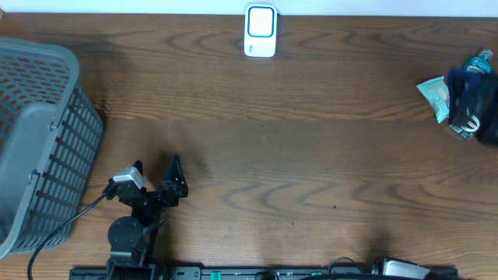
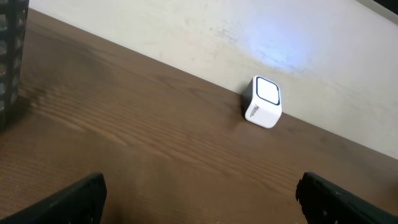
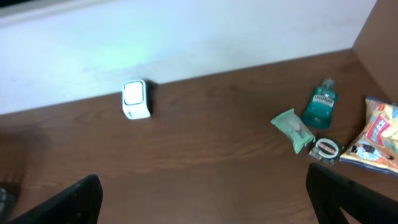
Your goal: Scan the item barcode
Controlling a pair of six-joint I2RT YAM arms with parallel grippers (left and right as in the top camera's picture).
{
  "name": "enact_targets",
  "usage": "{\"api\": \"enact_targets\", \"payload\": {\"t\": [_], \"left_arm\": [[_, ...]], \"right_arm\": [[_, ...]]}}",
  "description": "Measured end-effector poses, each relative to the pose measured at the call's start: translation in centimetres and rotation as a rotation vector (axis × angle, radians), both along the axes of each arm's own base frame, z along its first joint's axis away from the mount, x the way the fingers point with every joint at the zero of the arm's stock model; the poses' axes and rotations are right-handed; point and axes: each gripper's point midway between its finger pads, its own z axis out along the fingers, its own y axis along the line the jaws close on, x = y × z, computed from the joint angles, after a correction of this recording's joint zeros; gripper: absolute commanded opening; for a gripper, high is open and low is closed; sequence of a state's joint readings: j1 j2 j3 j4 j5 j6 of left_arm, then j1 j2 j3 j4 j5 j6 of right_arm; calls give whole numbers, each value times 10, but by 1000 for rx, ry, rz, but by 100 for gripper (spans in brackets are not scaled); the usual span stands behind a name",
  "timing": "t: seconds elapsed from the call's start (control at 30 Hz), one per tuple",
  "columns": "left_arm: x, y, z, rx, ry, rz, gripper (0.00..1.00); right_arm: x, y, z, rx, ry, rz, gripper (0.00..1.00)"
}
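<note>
Wood-grain table [image 1: 311, 155] meets a pale wall [image 2: 186, 31]; lettering on the scanner [image 1: 260, 31] is unreadable. Left gripper [image 1: 156, 166] and right gripper [image 3: 205, 199] gape wide, empty.

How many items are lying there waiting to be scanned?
4, clustered far right on the table: green pouch, teal bottle, small round item, snack bag at the edge. More may be hidden.

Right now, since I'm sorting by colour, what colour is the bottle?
The bottle is teal green; the right wrist view shows it best.
</note>
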State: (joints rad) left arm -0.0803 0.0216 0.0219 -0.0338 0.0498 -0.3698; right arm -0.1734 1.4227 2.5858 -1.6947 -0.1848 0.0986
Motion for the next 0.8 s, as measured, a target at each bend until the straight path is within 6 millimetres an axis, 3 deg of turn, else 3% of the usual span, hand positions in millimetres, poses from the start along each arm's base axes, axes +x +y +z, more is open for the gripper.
{"api": "enact_targets", "payload": {"t": [0.3, 0.8], "left_arm": [[0, 0, 0, 0, 0, 0, 98], [0, 0, 0, 0, 0, 0, 98]], "right_arm": [[-47, 12, 22, -28, -117, 28, 99], [-112, 9, 14, -109, -253, -41, 99]]}}
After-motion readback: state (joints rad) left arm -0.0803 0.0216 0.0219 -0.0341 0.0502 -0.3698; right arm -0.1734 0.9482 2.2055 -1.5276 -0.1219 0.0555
